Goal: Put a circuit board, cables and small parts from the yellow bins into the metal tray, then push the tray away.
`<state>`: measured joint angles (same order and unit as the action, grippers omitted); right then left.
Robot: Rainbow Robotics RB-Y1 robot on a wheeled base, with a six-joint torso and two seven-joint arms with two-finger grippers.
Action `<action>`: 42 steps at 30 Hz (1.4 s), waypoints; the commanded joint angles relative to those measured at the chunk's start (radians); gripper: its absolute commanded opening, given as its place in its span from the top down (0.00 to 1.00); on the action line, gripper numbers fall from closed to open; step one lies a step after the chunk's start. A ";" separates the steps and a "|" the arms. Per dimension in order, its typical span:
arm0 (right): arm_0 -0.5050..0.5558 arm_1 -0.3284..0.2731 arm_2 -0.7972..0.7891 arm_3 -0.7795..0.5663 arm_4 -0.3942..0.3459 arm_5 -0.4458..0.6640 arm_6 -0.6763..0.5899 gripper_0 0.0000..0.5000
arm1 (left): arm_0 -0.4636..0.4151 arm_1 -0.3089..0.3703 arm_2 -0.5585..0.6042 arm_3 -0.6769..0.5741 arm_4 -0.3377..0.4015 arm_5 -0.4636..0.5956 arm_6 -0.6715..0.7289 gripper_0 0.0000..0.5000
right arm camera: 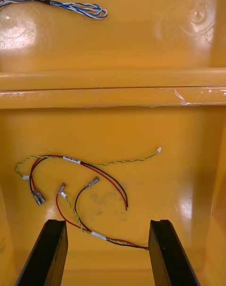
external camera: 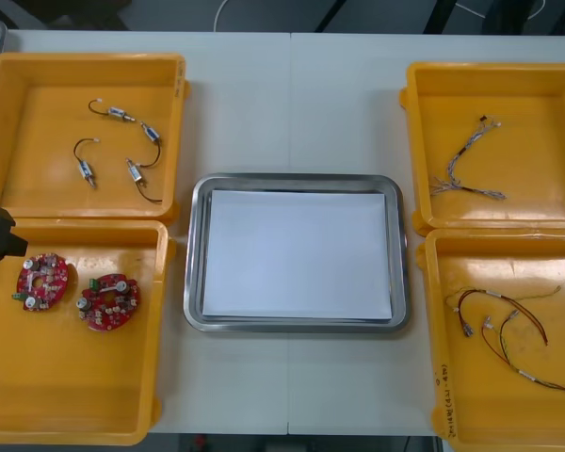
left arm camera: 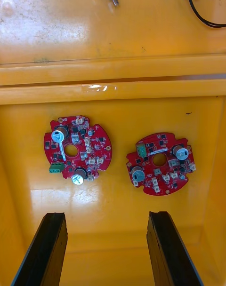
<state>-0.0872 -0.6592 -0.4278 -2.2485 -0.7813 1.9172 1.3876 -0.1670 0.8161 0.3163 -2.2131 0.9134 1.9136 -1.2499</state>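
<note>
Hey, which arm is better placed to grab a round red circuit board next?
Left. The left gripper hangs, jaws open, over the near left yellow plastic bin holding both round red circuit boards. The right gripper, also open, hovers over thin red and yellow cables instead.

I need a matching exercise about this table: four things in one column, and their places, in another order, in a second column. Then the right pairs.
1. round red circuit boards
2. twisted blue and white cable
3. red and yellow cables
4. metal tray

a. middle of the table
b. near right bin
c. near left bin
d. far right bin

Pairs: 1-c; 2-d; 3-b; 4-a

The left gripper and right gripper hang above the near bins, jaws open.
</note>
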 commanded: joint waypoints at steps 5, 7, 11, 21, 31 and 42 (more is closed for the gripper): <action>0.017 -0.039 0.015 -0.031 0.007 0.003 0.027 0.00 | 0.020 0.043 0.026 -0.026 0.007 0.006 -0.017 0.00; 0.017 -0.039 0.015 -0.031 0.007 0.003 0.027 0.00 | 0.020 0.043 0.026 -0.026 0.007 0.006 -0.017 0.00; 0.017 -0.039 0.015 -0.031 0.007 0.003 0.027 0.00 | 0.020 0.043 0.026 -0.026 0.007 0.006 -0.017 0.00; 0.017 -0.039 0.015 -0.031 0.007 0.003 0.027 0.00 | 0.020 0.043 0.026 -0.026 0.007 0.006 -0.017 0.00; 0.017 -0.039 0.015 -0.031 0.007 0.003 0.027 0.00 | 0.020 0.043 0.026 -0.026 0.007 0.006 -0.017 0.00; 0.017 -0.039 0.015 -0.031 0.007 0.003 0.027 0.00 | 0.020 0.043 0.026 -0.026 0.007 0.006 -0.017 0.00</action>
<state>-0.0872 -0.6592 -0.4278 -2.2485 -0.7813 1.9172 1.3876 -0.1670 0.8161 0.3163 -2.2131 0.9134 1.9136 -1.2499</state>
